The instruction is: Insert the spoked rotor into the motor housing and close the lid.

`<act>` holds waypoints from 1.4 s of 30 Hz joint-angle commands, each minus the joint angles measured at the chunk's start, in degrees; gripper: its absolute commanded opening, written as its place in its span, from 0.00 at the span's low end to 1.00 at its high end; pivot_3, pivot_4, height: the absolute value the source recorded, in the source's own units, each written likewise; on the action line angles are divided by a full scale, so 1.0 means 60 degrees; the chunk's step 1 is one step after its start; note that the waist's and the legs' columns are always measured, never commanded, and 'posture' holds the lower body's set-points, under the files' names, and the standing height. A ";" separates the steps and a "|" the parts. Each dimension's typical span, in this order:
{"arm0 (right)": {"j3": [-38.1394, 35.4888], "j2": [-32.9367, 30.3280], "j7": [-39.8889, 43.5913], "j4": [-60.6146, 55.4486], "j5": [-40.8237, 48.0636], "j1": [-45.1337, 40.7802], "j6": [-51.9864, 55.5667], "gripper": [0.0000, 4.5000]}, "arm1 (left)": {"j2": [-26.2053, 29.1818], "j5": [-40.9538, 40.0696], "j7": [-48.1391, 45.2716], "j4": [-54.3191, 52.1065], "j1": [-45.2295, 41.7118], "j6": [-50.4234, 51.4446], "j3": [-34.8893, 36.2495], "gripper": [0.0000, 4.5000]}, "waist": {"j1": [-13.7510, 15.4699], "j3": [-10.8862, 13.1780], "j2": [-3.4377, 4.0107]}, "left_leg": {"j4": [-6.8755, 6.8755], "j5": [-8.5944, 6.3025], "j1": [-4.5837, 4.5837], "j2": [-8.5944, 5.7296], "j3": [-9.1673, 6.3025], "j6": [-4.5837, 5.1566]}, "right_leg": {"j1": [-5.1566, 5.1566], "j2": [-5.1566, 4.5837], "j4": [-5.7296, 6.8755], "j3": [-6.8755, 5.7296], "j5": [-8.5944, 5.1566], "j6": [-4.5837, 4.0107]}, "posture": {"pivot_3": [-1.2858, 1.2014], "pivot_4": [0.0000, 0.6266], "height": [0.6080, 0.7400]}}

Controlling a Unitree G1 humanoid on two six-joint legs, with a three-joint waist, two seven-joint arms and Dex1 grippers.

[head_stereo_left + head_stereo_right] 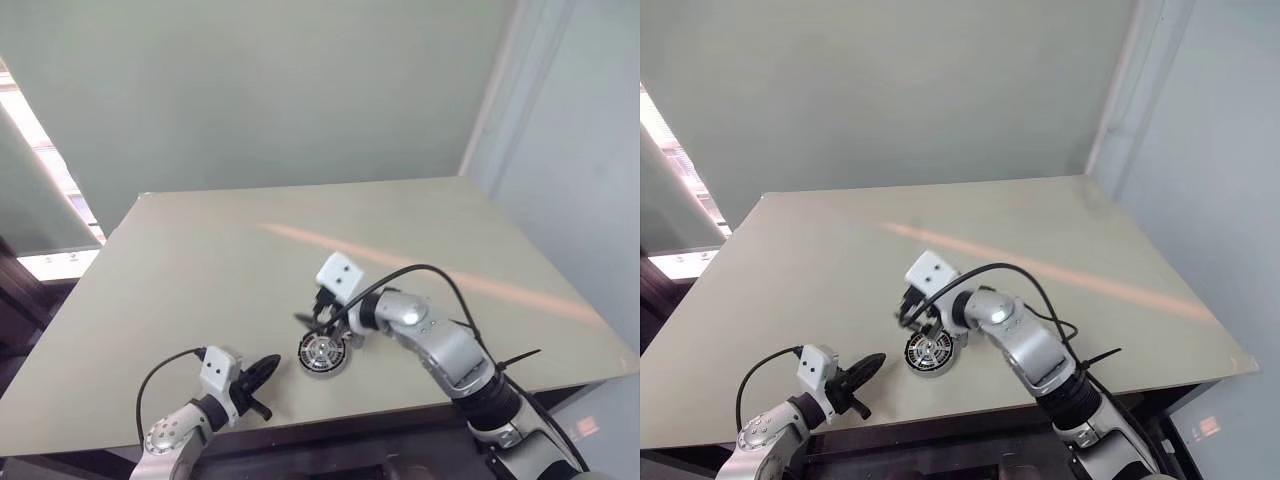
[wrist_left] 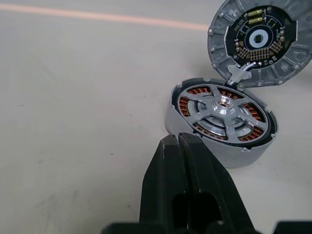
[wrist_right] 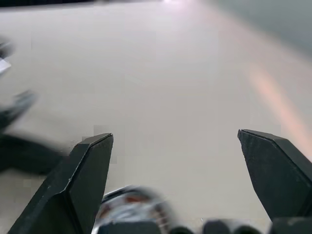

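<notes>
The round silver motor housing [image 2: 220, 127] with its ring of reddish-brown copper coils lies flat on the pale beige table [image 1: 200, 270], close to the near edge and roughly midway along it; its open face points straight up, and being round it has no long axis to speak of. The shiny silver spoked rotor [image 2: 223, 108] sits inside the housing, hub upward, spokes lying over the coils. The round grey ribbed lid [image 2: 259, 41] with the black centre stands raised on the far side of the housing, joined to its rim at a small hinge, its inner face with circuit parts turned toward the left wrist camera; it is not shut over the housing.

The left gripper [image 1: 262, 372] rests low near the table's near edge, just beside the housing, its black jaws pressed together on nothing; the right gripper [image 3: 180, 178] hangs just above the housing, jaws spread wide and empty.
</notes>
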 commanded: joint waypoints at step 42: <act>-0.0425 0.0408 0.2396 0.3325 -0.0263 0.0743 -0.1841 1.00 | 0.0075 -0.0190 0.0047 -0.0650 0.0114 -0.0133 0.0153 0.00 | 0.0002 0.0003 -0.0003 | 0.0005 0.0001 0.0008 -0.0001 0.0012 0.0003 | 0.0011 0.0004 0.0004 0.0016 0.0000 -0.0001 | 0.52 0.00 1.00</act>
